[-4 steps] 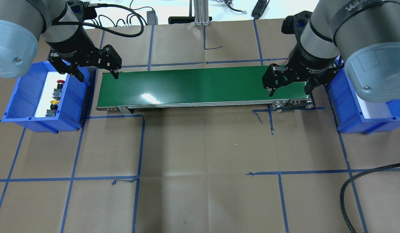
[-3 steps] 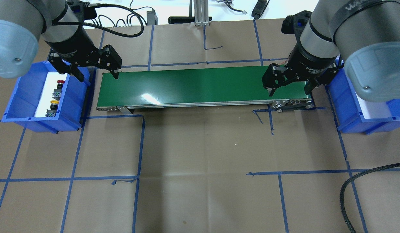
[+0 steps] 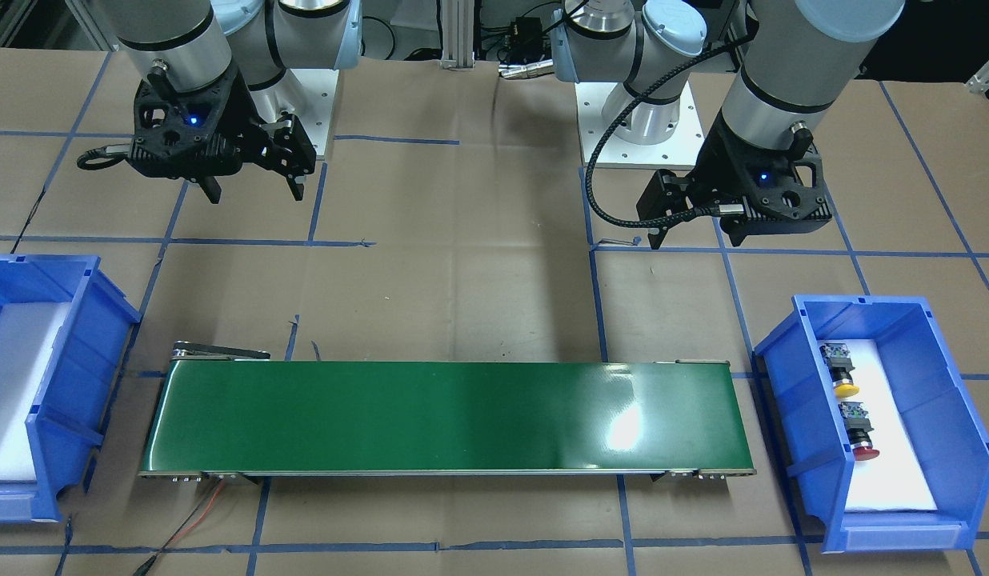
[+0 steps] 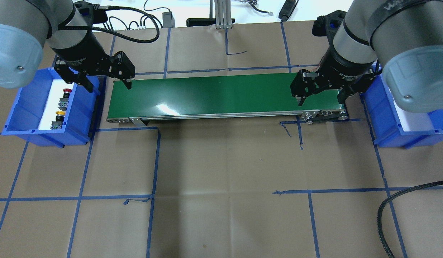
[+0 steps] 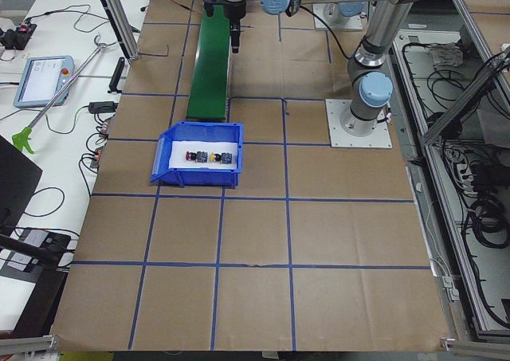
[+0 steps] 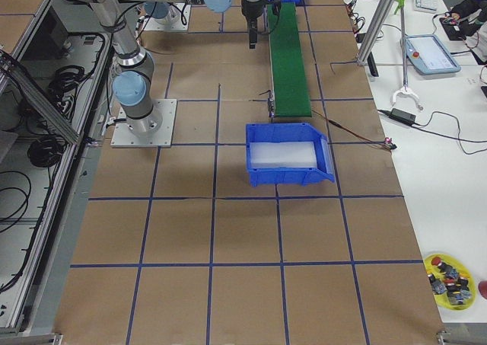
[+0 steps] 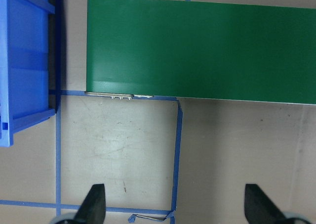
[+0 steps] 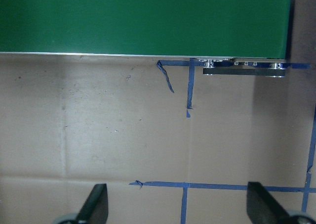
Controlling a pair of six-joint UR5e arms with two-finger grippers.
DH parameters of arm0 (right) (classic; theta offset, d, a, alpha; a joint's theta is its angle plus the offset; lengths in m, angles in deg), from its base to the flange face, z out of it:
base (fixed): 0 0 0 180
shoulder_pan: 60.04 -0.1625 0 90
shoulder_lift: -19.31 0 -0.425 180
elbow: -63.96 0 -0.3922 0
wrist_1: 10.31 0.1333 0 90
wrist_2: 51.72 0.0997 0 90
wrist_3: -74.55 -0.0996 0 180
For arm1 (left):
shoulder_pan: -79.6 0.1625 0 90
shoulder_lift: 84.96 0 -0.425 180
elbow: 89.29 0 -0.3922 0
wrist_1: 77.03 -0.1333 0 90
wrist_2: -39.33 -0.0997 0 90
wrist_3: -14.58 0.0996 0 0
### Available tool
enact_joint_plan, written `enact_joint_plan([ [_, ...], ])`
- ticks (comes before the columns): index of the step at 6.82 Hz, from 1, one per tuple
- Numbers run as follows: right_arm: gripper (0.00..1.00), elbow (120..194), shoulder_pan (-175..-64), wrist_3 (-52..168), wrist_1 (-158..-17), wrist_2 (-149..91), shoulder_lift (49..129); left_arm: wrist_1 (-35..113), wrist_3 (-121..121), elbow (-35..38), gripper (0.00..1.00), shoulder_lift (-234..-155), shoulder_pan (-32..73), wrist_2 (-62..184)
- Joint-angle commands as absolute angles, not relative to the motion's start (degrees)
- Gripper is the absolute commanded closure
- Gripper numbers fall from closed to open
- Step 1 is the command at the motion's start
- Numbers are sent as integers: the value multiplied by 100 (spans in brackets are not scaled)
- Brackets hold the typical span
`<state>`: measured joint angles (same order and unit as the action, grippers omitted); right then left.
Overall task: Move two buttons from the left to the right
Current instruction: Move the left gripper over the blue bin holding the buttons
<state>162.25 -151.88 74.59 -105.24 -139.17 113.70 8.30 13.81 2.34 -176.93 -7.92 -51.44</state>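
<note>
Two buttons lie in the left blue bin [image 4: 46,138] on a white liner: a red button [image 4: 66,92] and a yellow button [image 4: 59,114]. The front-facing view shows the same red button [image 3: 865,452] and yellow button [image 3: 845,390]. My left gripper [image 4: 108,85] hangs open between that bin and the left end of the green conveyor belt [image 4: 221,95], holding nothing. My right gripper [image 4: 320,102] is open and empty over the belt's right end. In the wrist views, the left gripper [image 7: 177,204] and the right gripper [image 8: 178,204] have their fingers wide apart above brown paper.
The right blue bin [image 4: 386,125] holds only a white liner. A black cable [image 4: 386,215] loops at the near right corner. Wires and an aluminium post stand past the far table edge. A yellow dish [image 6: 453,278] of spare parts sits on the side bench.
Both arms have stayed in place. The grippers stay open and the buttons have not moved.
</note>
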Motion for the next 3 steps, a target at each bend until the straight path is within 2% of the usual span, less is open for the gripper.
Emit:
enact_joint_plan([
  [1,0,16239,-15188,7455,-10515,-13934,11396,823,1431,298,0,-17602,-776,-5129],
  [3,0,16257,-15188,7455,-10515,-13926,11397,805,1753,229,0,-17627,-523,-5172],
])
